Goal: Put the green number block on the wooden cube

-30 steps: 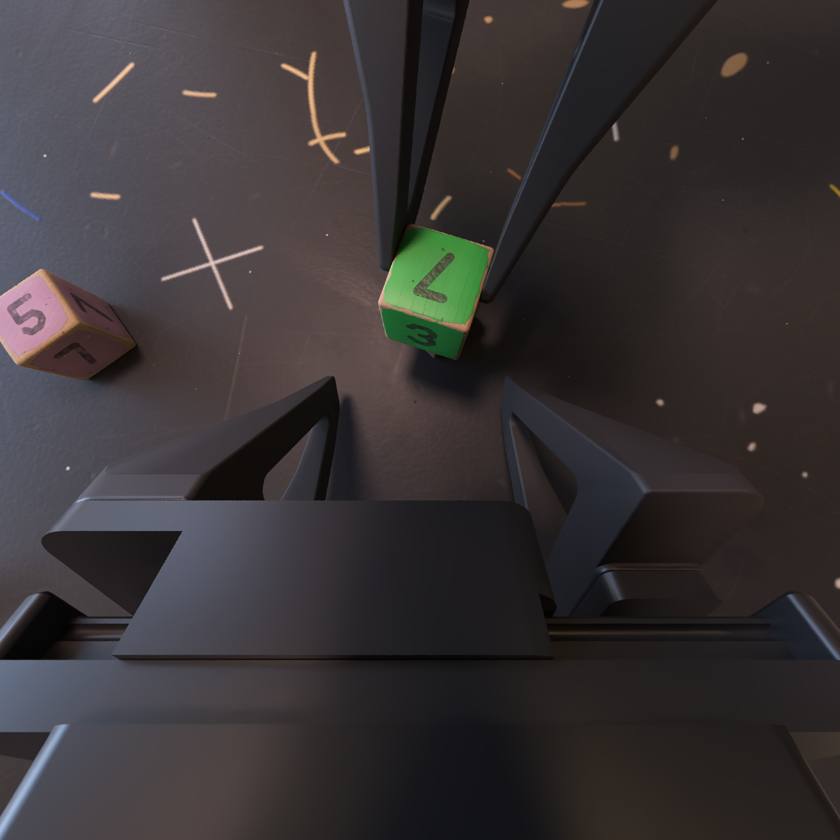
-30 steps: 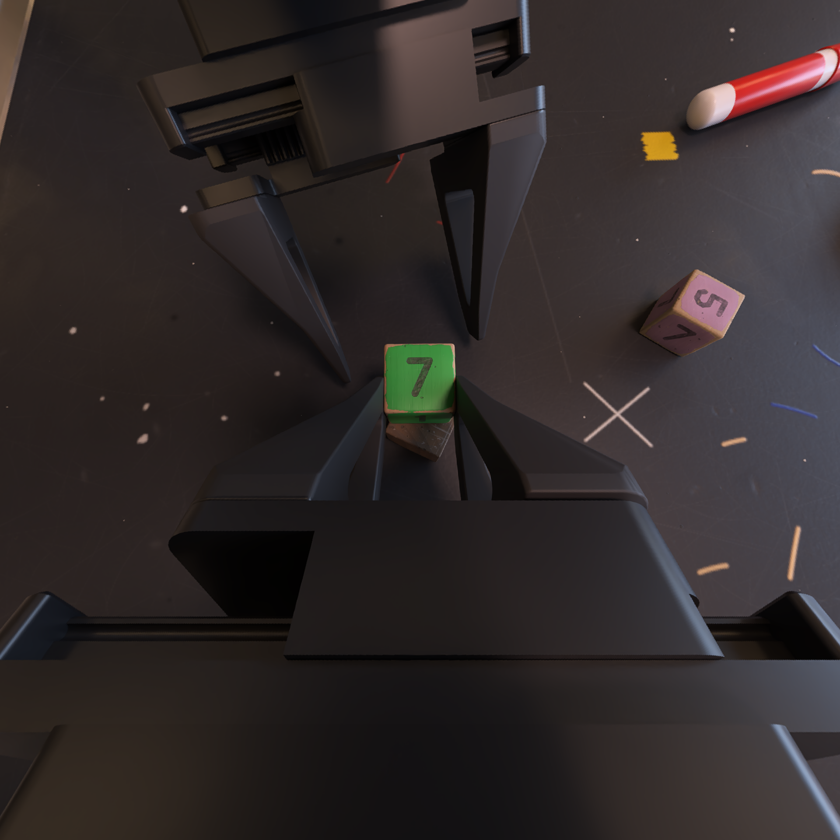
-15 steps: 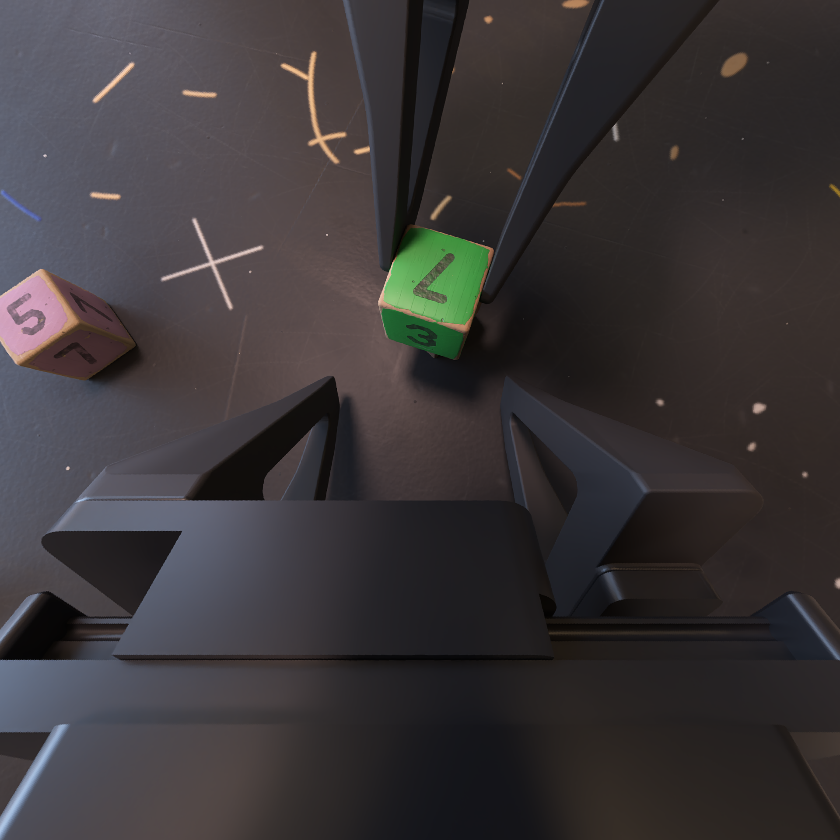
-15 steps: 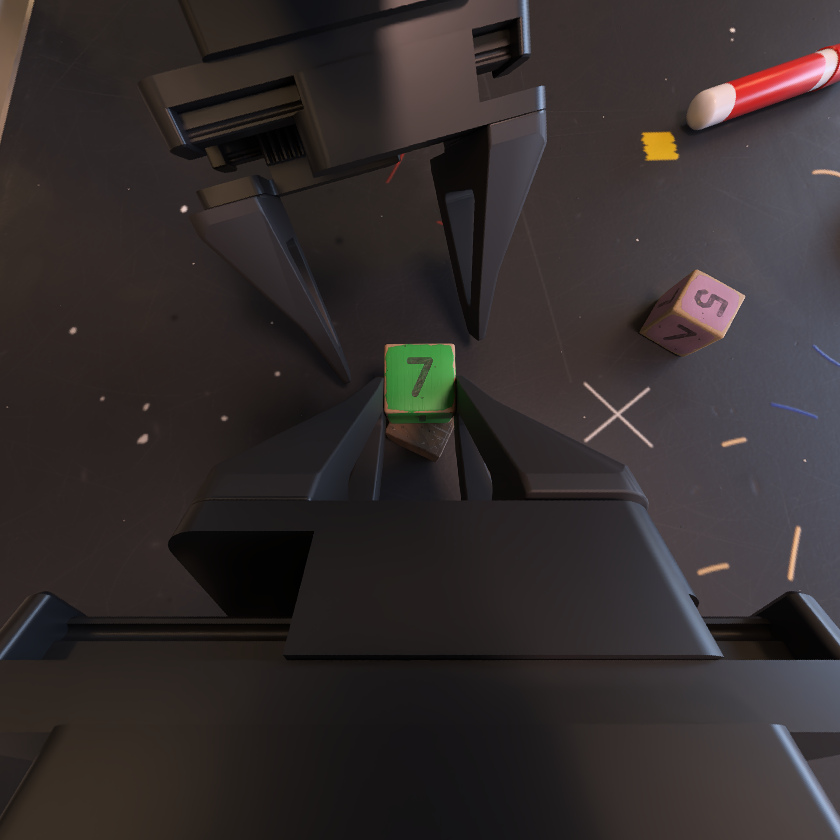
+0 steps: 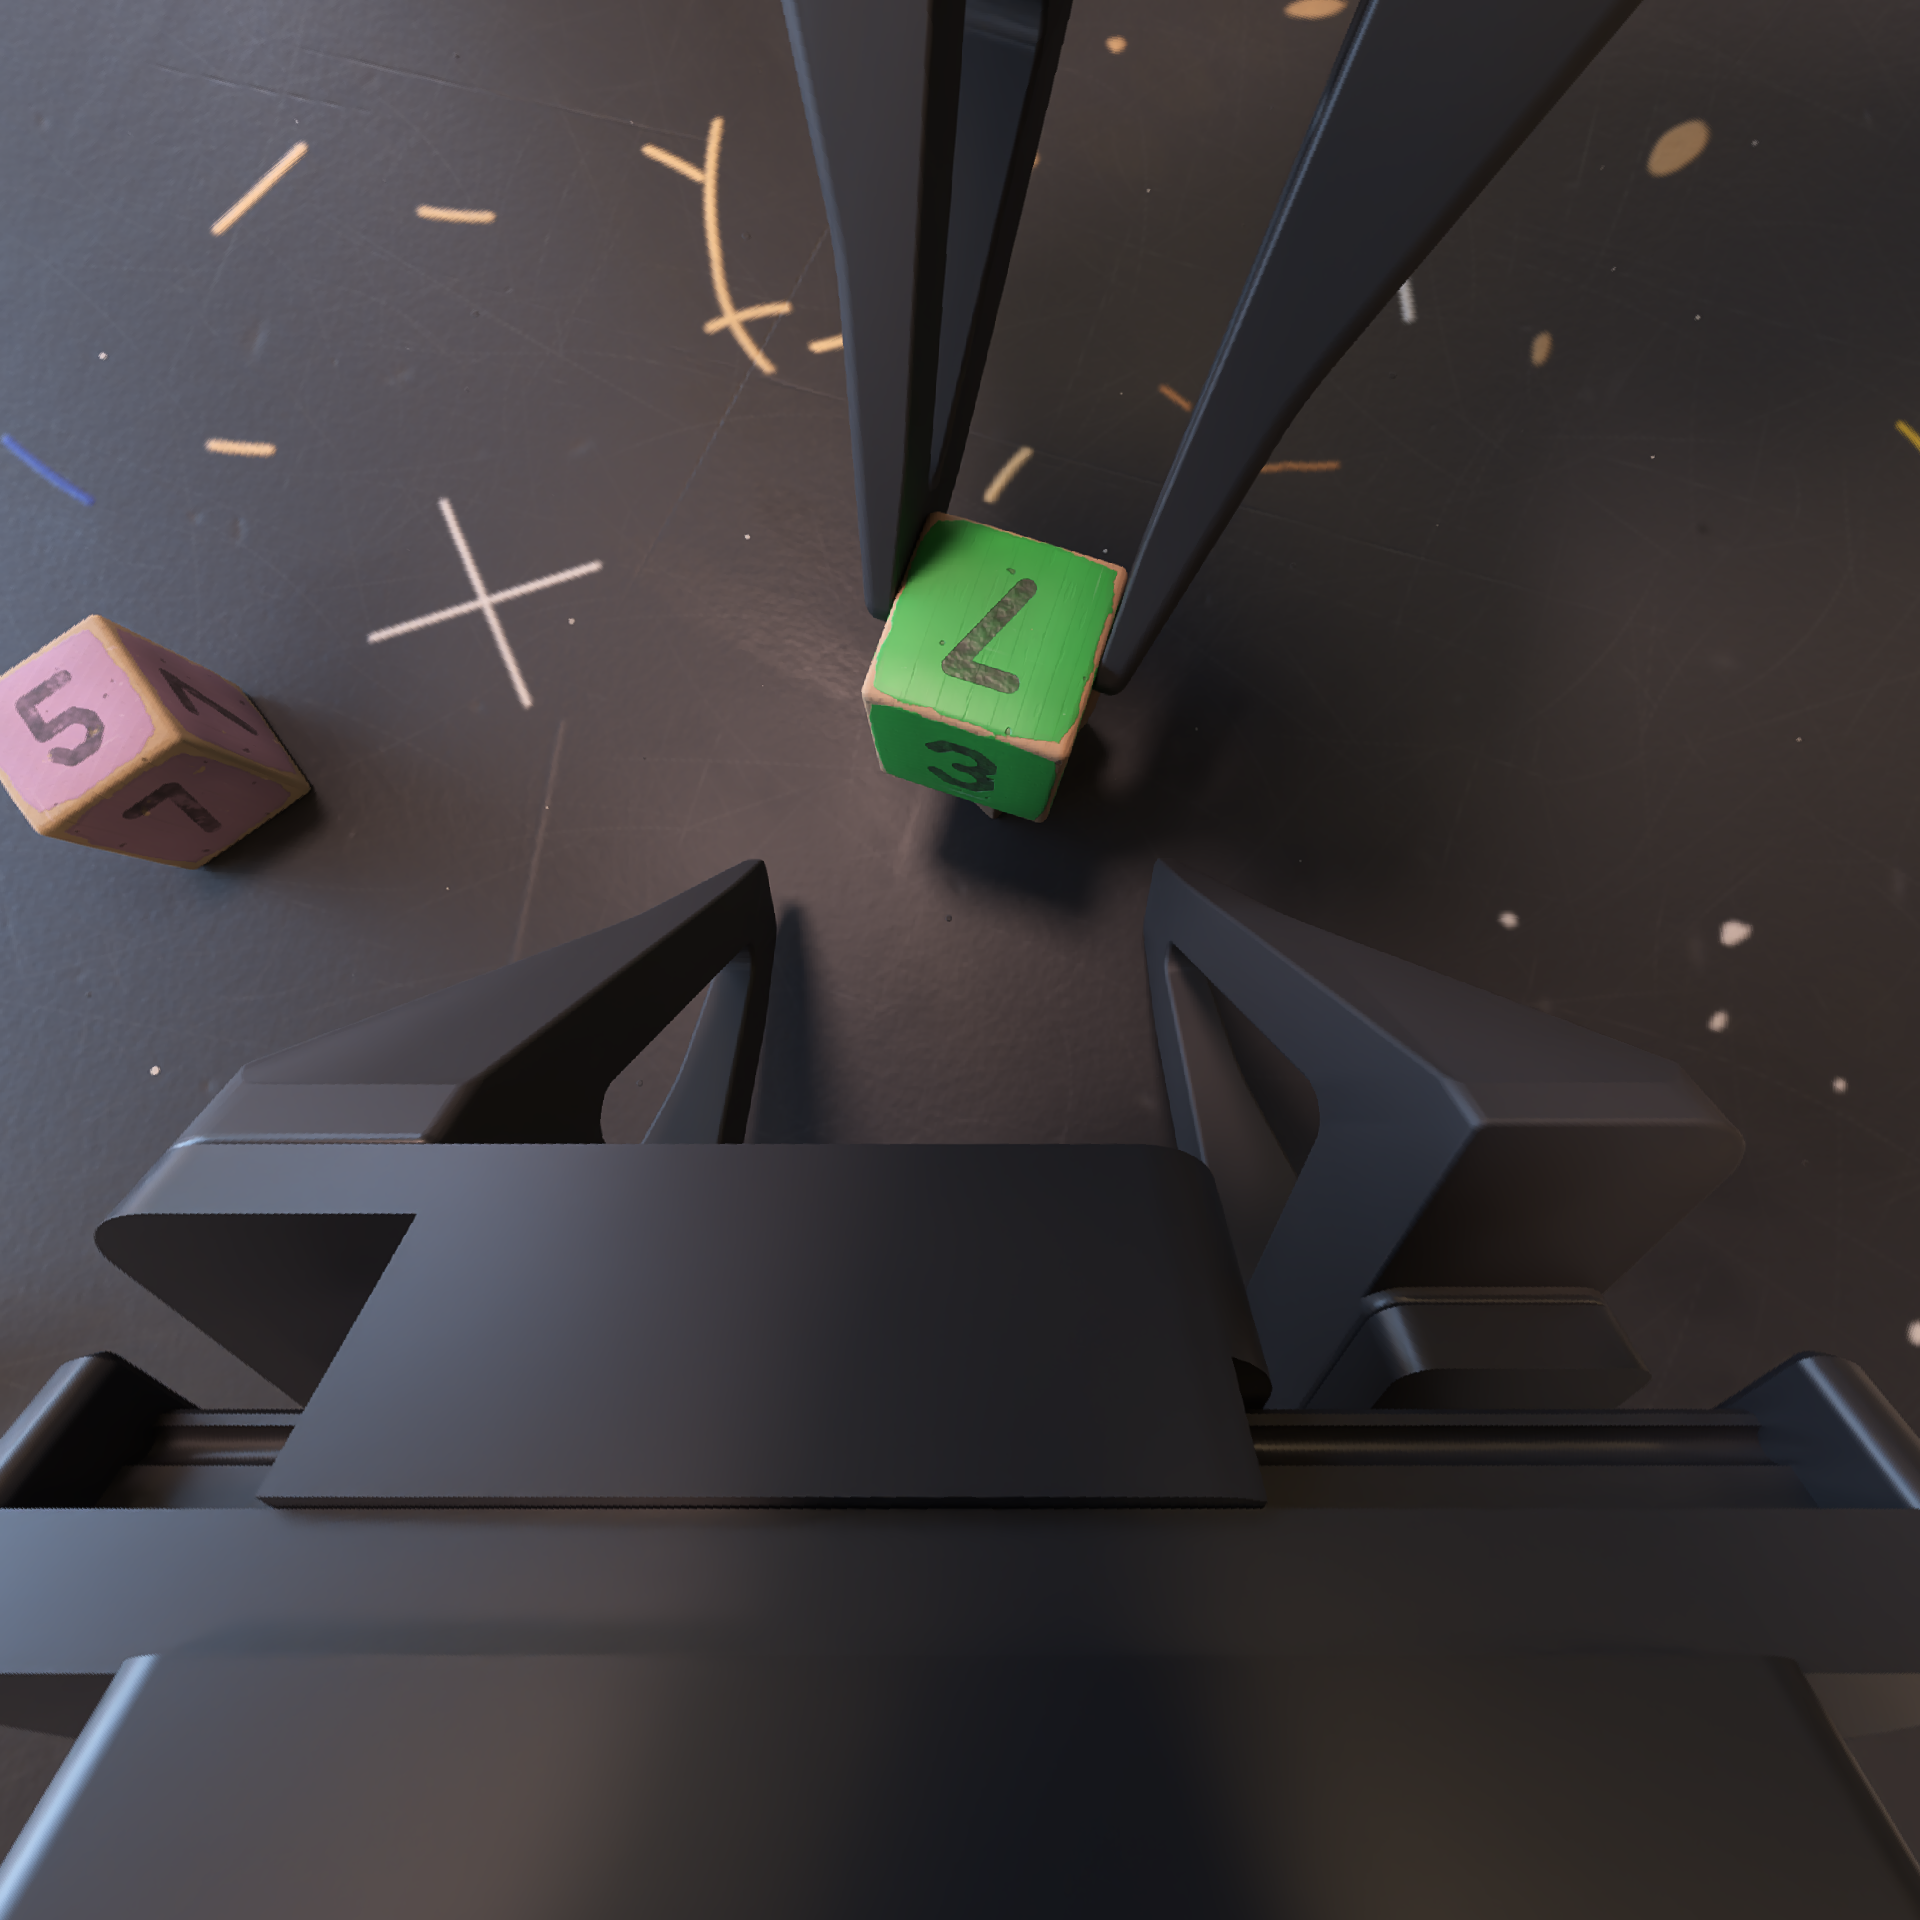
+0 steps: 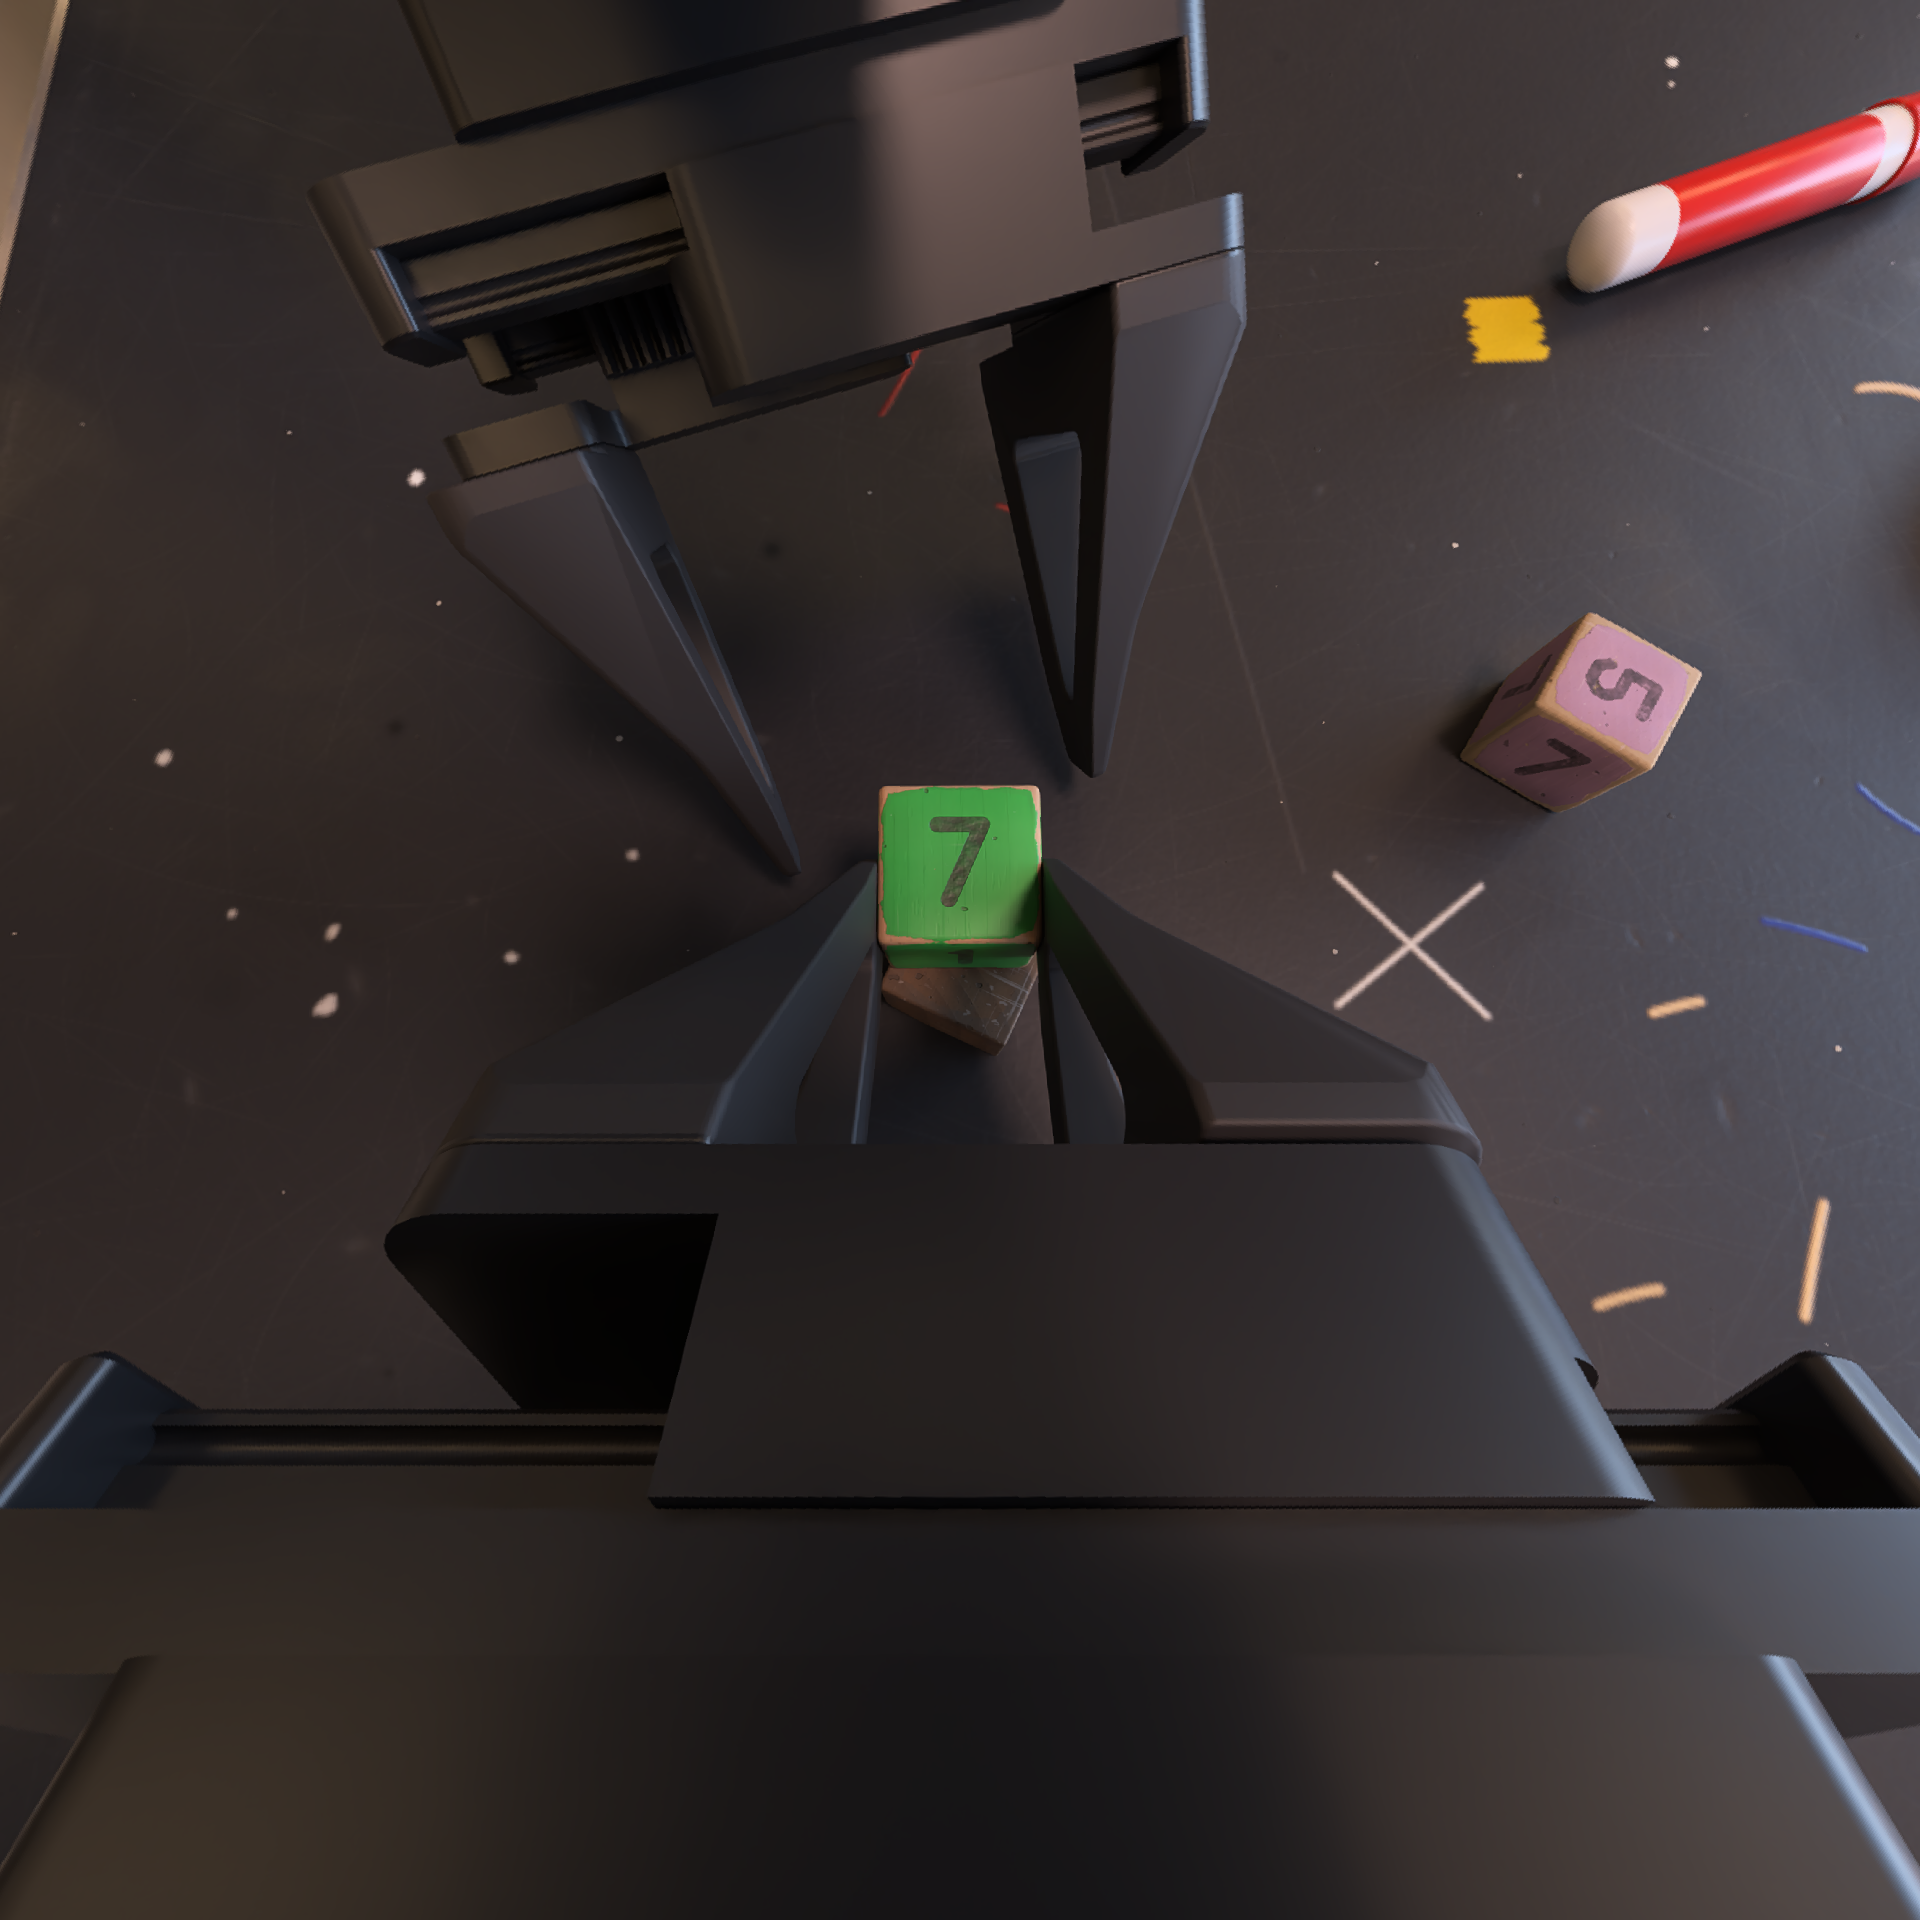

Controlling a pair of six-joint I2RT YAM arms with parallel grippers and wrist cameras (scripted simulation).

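The green number block [image 6: 958, 868] is clamped between the fingers of my right gripper [image 6: 958, 902], which is shut on it. Directly under it sits the wooden cube [image 6: 961, 1006], turned at an angle to the green block; only its near corner shows. I cannot tell whether the two touch. In the left wrist view the green block [image 5: 992, 665] sits between the right gripper's long fingers [image 5: 1195, 499], and the cube is almost wholly hidden. My left gripper [image 5: 958, 873] is open and empty, hovering close in front of the block.
A pink number block [image 5: 135, 743] lies on the dark table to the left, and also shows in the right wrist view [image 6: 1579, 712]. A red-and-white marker [image 6: 1745, 197] lies at the far right. A yellow patch [image 6: 1504, 330] and chalk marks dot the tabletop.
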